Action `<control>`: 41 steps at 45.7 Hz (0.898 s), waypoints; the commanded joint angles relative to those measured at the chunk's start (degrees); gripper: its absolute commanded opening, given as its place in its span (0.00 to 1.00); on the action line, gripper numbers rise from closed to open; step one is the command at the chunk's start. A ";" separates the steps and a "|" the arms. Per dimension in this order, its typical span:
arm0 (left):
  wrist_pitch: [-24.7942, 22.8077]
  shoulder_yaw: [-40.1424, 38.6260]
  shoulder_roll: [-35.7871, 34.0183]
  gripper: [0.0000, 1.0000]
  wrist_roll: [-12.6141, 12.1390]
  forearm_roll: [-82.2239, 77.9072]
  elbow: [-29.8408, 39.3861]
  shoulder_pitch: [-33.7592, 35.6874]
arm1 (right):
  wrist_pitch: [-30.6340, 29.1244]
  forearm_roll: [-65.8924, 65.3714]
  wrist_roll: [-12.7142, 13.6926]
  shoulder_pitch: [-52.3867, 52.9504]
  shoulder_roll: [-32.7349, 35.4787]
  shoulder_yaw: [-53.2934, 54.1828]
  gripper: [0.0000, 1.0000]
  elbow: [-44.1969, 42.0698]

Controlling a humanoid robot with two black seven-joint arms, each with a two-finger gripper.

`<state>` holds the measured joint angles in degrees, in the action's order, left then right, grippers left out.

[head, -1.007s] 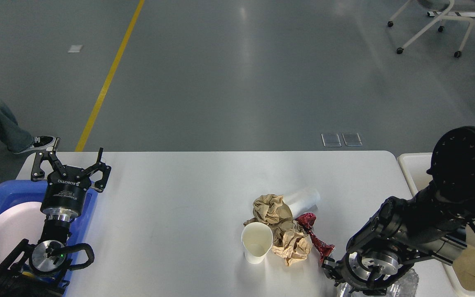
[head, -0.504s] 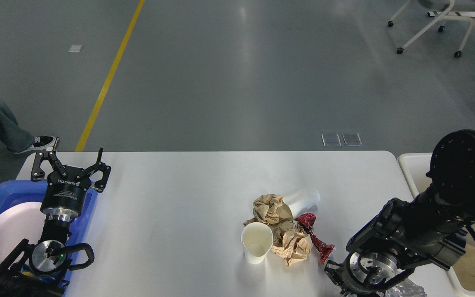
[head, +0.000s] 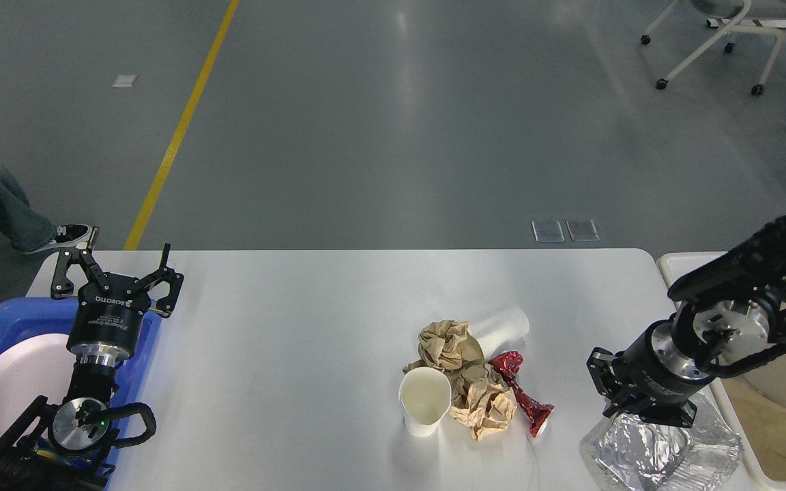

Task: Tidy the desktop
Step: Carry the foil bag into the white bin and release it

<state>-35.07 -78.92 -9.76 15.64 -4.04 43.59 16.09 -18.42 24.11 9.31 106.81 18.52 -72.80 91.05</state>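
The tabletop (head: 311,327) holds cups and crumpled paper (head: 464,378). The left fingers (head: 117,271) are spread wide. The right fingers (head: 645,416) reach a silver crinkly wrapper (head: 662,453), their tips hidden, so I cannot tell whether they hold it.

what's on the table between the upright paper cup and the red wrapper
Crumpled brown paper fills that stretch in the head view, between the cup and the wrapper.

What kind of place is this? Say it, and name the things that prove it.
Probably an industrial lab or workshop hall set up for robot trials: a grey sealed floor with a yellow lane line, a wheeled chair standing on it, and a white desktop staged with crumpled brown paper and paper cups.
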 commanded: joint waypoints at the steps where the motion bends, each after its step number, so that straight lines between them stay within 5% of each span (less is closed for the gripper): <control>1: 0.00 0.00 0.00 0.96 0.00 0.00 0.00 0.00 | -6.71 -3.19 0.00 10.41 1.25 -4.01 0.00 2.20; 10: 0.00 0.00 0.00 0.96 0.00 0.00 0.00 0.00 | -18.22 -3.63 0.00 24.04 0.55 -7.88 0.00 3.43; 17: 0.00 0.00 0.00 0.96 0.00 0.00 0.00 0.00 | -19.64 -4.16 0.18 28.10 -0.15 -7.97 0.00 5.19; 29: 0.00 0.00 0.00 0.96 0.00 0.00 0.00 0.00 | -18.06 -6.53 0.18 27.57 0.99 -10.51 0.00 3.96; 41: 0.00 0.00 0.00 0.96 0.00 0.00 0.00 0.00 | -5.24 -8.38 0.09 17.83 2.39 -17.55 0.00 -1.57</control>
<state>-35.07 -78.93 -9.76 15.65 -4.05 43.59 16.09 -28.99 16.86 9.51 129.71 20.13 -88.28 92.36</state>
